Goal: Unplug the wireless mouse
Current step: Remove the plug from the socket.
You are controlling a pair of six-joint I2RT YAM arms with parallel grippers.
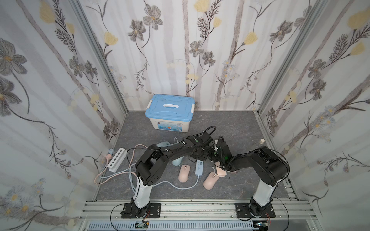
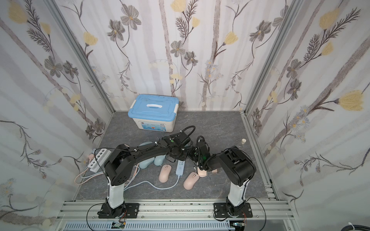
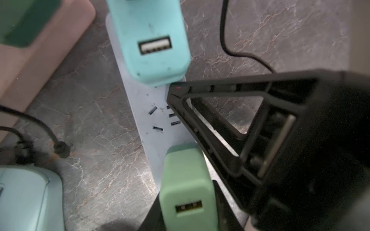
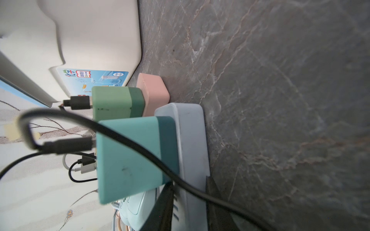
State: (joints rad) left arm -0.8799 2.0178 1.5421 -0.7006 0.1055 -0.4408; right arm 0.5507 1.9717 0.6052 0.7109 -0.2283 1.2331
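**Counter (image 1: 230, 124), grey marble pattern, contents from left to right**

- White rack (image 1: 117, 160) with a row of holes. It lies near the left wall on pink and pale blue cords.
- Storage box (image 1: 170, 108), blue lid on, at the rear wall.
- Light-blue mouse (image 1: 178, 161), partly under the left arm, with more like it just behind.
- Left claw (image 3: 172, 94), fingers apart, one on each side of the green charger. The right claw's tip touches the pale blue power strip (image 3: 152, 120) just beside the teal charger (image 3: 154, 40). A vacant socket lies between that charger and the green charger (image 3: 186, 190).
- Black cable end (image 3: 62, 149), loose on the counter and apart from the strip.
- Pink mouse (image 1: 183, 173), flat on the counter just left of the strip.
- Second pink mouse (image 1: 210, 180), just right of the strip, with a pale cord at its nose. I cannot tell which mouse is plugged in.
- Right claw (image 4: 190, 206), clamped on the pale blue power strip, one finger on each long side.
- Black USB plug (image 4: 68, 145), seated in the teal charger, seen in the right wrist view.
- Pink power strip (image 4: 154, 90), apart from the blue strip.
- Small stopper (image 1: 261, 141), upright near the right wall.
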